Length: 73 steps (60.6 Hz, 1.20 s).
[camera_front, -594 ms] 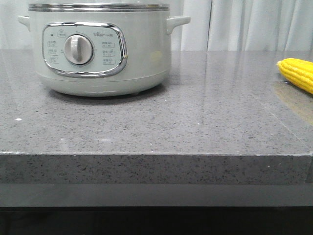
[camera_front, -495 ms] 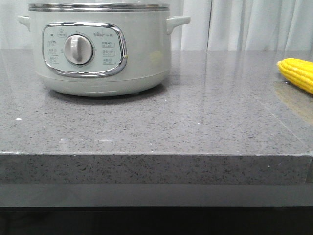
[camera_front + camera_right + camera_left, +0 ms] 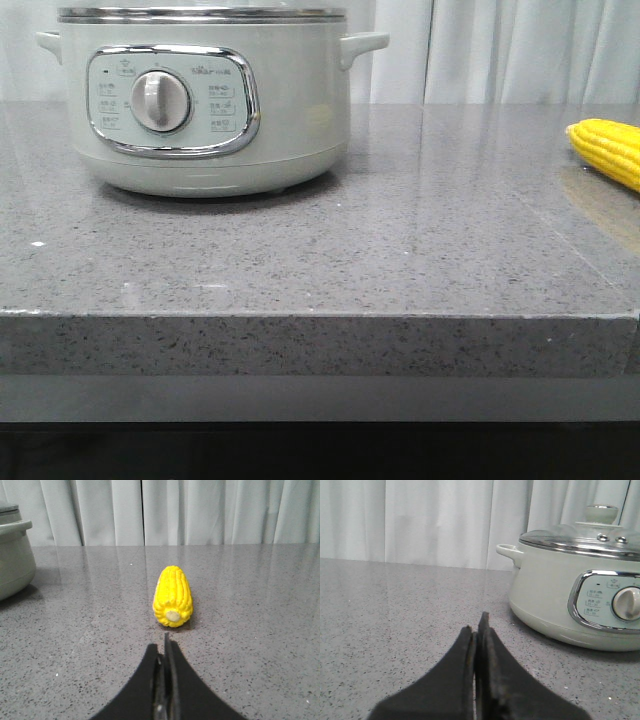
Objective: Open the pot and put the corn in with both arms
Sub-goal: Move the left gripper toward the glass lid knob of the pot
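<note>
The pale mint-white pot (image 3: 205, 100) stands at the back left of the grey stone counter, its steel-rimmed glass lid (image 3: 582, 537) on with a knob on top. The yellow corn (image 3: 608, 150) lies at the counter's right edge. In the left wrist view my left gripper (image 3: 477, 625) is shut and empty, low over the counter, with the pot (image 3: 570, 597) off to its side. In the right wrist view my right gripper (image 3: 164, 645) is shut and empty, a short way before the corn (image 3: 173, 596), whose butt end faces it. Neither gripper shows in the front view.
The grey speckled counter (image 3: 320, 250) ends in a front edge close to the camera. White curtains (image 3: 500, 50) hang behind it. The pot's side (image 3: 12, 555) shows at the edge of the right wrist view.
</note>
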Tool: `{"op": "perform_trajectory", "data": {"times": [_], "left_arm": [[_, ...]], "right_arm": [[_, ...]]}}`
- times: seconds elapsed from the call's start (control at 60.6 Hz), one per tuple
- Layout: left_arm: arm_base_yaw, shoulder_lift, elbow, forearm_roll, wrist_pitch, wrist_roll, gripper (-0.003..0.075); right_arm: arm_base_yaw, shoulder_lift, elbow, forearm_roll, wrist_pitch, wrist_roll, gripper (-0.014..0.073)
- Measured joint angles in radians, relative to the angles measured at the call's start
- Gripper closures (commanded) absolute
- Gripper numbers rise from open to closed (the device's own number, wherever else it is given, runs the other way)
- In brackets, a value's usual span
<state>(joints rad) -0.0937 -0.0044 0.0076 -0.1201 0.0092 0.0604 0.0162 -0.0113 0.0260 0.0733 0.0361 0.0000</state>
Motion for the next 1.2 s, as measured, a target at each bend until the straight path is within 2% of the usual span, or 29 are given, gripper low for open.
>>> {"op": "perform_trajectory", "data": {"times": [0.446, 0.528, 0.825, 1.056, 1.205], "left_arm": [[0.000, 0.000, -0.005, -0.002, -0.017, 0.002, 0.0741], [0.000, 0.000, -0.040, -0.004, 0.013, 0.002, 0.0741], [0.000, 0.022, -0.354, -0.004, 0.225, 0.002, 0.0741], [0.000, 0.218, -0.620, -0.004, 0.443, 0.002, 0.0741], [0.000, 0.347, -0.710, -0.009, 0.504, 0.002, 0.0741]], "right_arm": [[0.000, 0.000, 0.000, 0.002, -0.036, 0.000, 0.0661], [0.000, 0.000, -0.026, 0.002, -0.014, 0.000, 0.0661], [0.000, 0.014, -0.336, 0.002, 0.232, 0.000, 0.0661], [0.000, 0.185, -0.564, -0.002, 0.410, -0.006, 0.0661], [0.000, 0.313, -0.663, -0.002, 0.492, -0.008, 0.0661]]}}
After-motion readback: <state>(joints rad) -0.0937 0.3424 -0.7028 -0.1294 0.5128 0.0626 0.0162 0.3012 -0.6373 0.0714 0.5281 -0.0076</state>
